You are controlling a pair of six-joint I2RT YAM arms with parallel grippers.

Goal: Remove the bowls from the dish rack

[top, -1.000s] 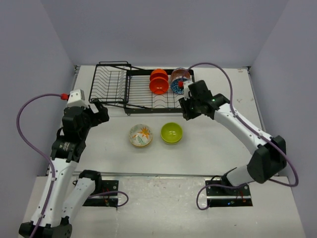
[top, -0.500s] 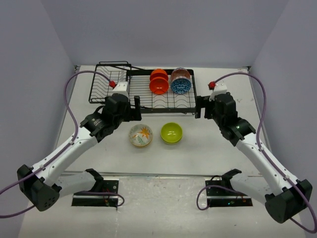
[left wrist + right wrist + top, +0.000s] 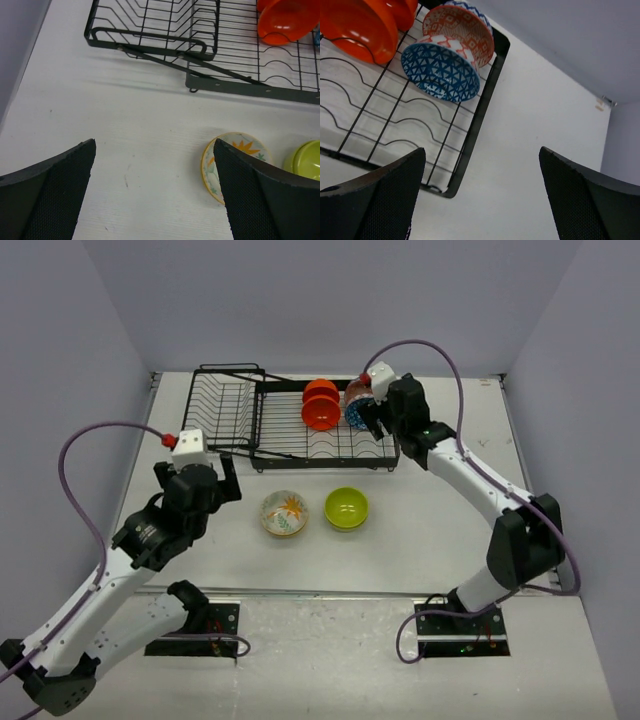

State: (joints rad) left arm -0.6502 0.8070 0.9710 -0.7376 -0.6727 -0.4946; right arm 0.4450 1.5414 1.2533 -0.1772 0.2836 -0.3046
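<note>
Right wrist: hovers mid-unload w/ right claw [image 3: 482,155] spread, empty, near blue bowl [image 3: 440,70] upright in dish rack [image 3: 470,135]; floral bowl [image 3: 284,512] & green bowl [image 3: 346,507] on bench [image 3: 430,540]; next prob. needs lowering, rim pinch.

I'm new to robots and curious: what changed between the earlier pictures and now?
The right gripper swung back in to the right end of the dish rack, open by the blue bowl. The left gripper drew back from the rack's front, open. Nothing taken or released; floral bowl, green bowl and orange bowls stayed put.
</note>
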